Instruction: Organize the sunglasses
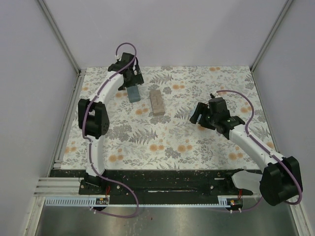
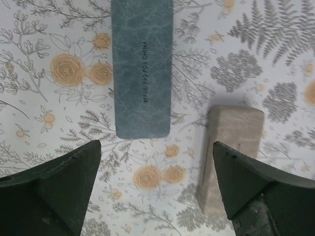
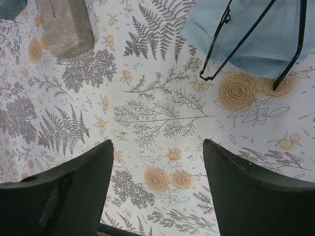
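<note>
The sunglasses (image 3: pixel 239 41) show only in the right wrist view, at the top right. Their thin black arms are unfolded and lie across a light blue cloth (image 3: pixel 256 46); the lenses are out of frame. My right gripper (image 3: pixel 157 142) is open above bare patterned table, short of the sunglasses, with nothing between its fingers. In the top view it (image 1: pixel 197 117) sits right of centre and hides the sunglasses. My left gripper (image 2: pixel 156 145) is open at the back centre-left (image 1: pixel 132 78), just short of the slate-blue case (image 2: pixel 141 69), holding nothing.
A tan case (image 1: pixel 157 102) lies beside the slate-blue case (image 1: pixel 133 93), both lengthwise at the back centre-left. The tan case (image 2: pixel 231 147) sits close to my left gripper's right finger. White walls and metal rails bound the floral table (image 1: pixel 162 142).
</note>
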Available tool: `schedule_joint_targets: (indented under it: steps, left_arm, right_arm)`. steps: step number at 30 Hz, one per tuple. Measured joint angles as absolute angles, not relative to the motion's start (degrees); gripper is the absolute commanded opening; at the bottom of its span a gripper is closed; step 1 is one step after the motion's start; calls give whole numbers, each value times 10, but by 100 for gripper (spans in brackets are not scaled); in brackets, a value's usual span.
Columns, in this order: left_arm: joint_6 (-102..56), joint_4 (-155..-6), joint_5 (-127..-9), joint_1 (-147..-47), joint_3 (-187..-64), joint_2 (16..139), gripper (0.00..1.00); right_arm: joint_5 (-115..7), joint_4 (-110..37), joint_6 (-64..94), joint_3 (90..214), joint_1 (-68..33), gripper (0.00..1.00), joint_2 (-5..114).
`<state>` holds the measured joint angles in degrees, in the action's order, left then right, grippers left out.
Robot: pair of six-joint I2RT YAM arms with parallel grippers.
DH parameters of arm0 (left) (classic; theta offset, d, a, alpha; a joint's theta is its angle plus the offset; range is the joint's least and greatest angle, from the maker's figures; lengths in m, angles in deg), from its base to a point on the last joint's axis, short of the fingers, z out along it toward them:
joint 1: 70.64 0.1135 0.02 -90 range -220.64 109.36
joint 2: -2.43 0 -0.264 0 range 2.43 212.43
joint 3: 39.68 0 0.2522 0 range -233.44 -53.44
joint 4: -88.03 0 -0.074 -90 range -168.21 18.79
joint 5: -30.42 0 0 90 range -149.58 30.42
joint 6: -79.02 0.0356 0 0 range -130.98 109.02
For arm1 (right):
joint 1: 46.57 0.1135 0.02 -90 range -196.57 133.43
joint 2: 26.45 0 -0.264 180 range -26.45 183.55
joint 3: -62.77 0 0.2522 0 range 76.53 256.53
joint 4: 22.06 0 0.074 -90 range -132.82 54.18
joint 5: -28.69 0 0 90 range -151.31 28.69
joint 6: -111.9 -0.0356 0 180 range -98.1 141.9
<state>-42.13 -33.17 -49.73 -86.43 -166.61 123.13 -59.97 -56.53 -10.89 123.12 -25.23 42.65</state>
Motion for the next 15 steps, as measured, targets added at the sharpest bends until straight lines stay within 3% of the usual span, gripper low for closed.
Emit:
schedule_joint_targets:
  steps: [15]
  left_arm:
    - [-382, -277, -425, -864, -1804, 1400, 99]
  right_arm:
    - [-603, -569, -88, 1230, -252, 81, 407]
